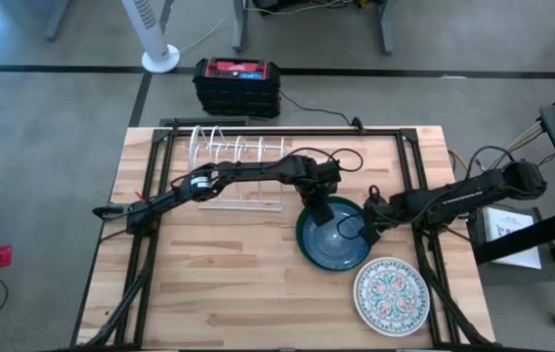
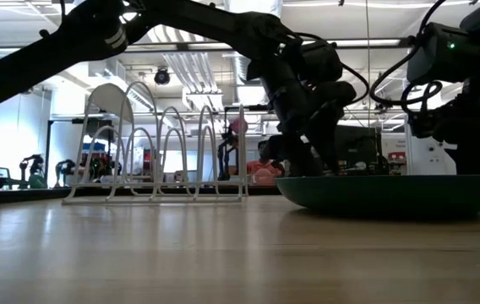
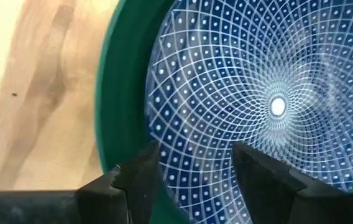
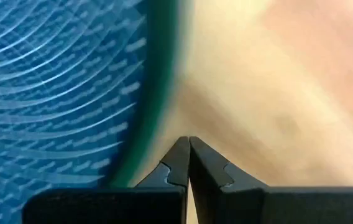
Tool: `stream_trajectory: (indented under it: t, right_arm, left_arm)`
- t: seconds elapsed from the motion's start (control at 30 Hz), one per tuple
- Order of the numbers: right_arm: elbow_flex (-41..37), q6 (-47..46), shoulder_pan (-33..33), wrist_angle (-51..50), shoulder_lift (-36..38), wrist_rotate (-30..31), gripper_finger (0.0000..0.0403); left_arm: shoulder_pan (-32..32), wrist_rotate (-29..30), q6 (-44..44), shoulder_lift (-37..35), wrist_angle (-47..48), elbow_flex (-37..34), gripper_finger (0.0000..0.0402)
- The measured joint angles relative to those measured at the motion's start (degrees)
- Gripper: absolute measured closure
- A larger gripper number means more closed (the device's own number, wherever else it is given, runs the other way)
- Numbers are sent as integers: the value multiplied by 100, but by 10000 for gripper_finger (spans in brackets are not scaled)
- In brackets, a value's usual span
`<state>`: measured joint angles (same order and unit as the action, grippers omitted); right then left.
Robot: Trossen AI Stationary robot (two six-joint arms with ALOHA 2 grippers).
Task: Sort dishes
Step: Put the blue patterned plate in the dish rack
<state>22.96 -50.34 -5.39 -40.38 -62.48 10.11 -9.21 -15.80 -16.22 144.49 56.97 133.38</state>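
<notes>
Left gripper, fingers apart, is just inside the round teal-blue glazed plate's far rim. Right gripper, fingers together, moves beside its right rim. A shallow bite could let the plate slip.

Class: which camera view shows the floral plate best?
The high view: the floral plate lies whole on the table, right of and nearer than the blue plate. The low view and both wrist views show nothing of it.

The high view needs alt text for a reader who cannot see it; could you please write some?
Seen from above, a wooden table holds a dark teal-blue plate, with the left gripper open just inside its far rim and the right gripper shut at its right edge. A white floral plate lies nearer the front right, and an empty white wire rack stands at the back.
</notes>
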Motion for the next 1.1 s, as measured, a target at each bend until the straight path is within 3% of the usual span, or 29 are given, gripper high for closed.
stream_trajectory:
  t: [0.33, 0.53, 0.73, 0.9, 1.1]
  right_arm:
    - [406, -66, 69, -794, 789, 956, 403]
    - [763, 1021, 75, -314, 1273, 1126, 403]
    - [665, 2395, 79, 379, 1318, -227, 402]
    - [655, 2262, -244, 521, 1639, -2067, 391]
    - [632, 1824, -661, 1139, 1764, -1920, 401]
  left_arm:
    - [0, 275, 549, -5, 115, 0, 210]
    - [-17, 605, 823, -226, 223, 1, 210]
    - [48, 632, 1396, -243, 527, 9, 210]
    - [76, 618, 1758, -223, 444, 7, 210]
    - [-81, 654, 1692, -219, 417, 7, 210]
